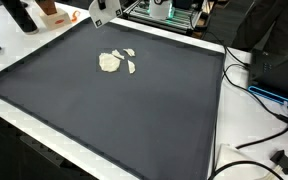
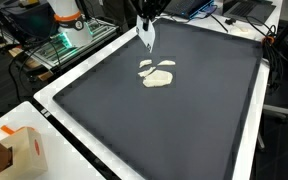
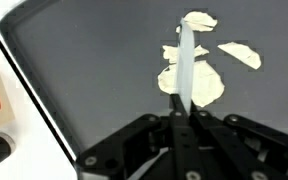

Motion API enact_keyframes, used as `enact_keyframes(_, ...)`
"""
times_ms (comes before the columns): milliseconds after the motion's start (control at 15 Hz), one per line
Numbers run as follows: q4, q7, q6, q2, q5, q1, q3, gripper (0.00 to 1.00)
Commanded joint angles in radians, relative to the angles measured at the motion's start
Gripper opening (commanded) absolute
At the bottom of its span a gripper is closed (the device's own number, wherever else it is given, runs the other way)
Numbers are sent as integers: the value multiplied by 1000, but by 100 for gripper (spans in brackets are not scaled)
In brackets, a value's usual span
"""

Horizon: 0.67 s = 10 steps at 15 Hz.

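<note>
1. Gripper (image 3: 184,112): black and hard-edged, it enters the wrist view from the bottom edge. The jaws are pinched narrow onto a white strip (image 3: 184,62), with no gap visible on either side of it.
2. White strip: thin, flat and smooth. The wrist view shows it edge-on, as a narrow upright band. An exterior view (image 2: 147,38) shows its broad face, hanging down from the gripper (image 2: 147,15) near one edge of the mat.
3. Scraps (image 3: 190,82): cream, matt, lying flat, with irregular, torn-looking outlines. The wrist view separates four of them:
   - one large lobed piece;
   - one rounded piece beyond it (image 3: 197,20);
   - one leaf-shaped piece off to the side (image 3: 239,55);
   - one small jagged piece between the large and rounded ones, crossed by the strip.
4. In the wrist view the strip crosses the large scrap. Whether they touch cannot be told from that view.
5. Both exterior views show the scraps as a tight cluster (image 1: 111,62) (image 2: 156,78), one large piece with three smaller ones close by. The jagged piece is small but visible there. In an exterior view the strip's lower end stops short of the cluster.
6. Mat (image 1: 134,120): dark grey, smooth, non-glossy and rectangular with a thin border. It covers most of a white table (image 1: 34,135).
7. Also seen:
   - dark cables (image 1: 256,92) lying on the table beside the mat;
   - a pale tan box (image 2: 22,152) at a table corner, well apart from the scraps.
</note>
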Motion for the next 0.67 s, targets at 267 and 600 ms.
enact_keyframes(267, 39, 321, -37, 124, -202, 38, -16, 1)
enact_keyframes(600, 77, 447, -99, 197, -267, 62, -29, 1)
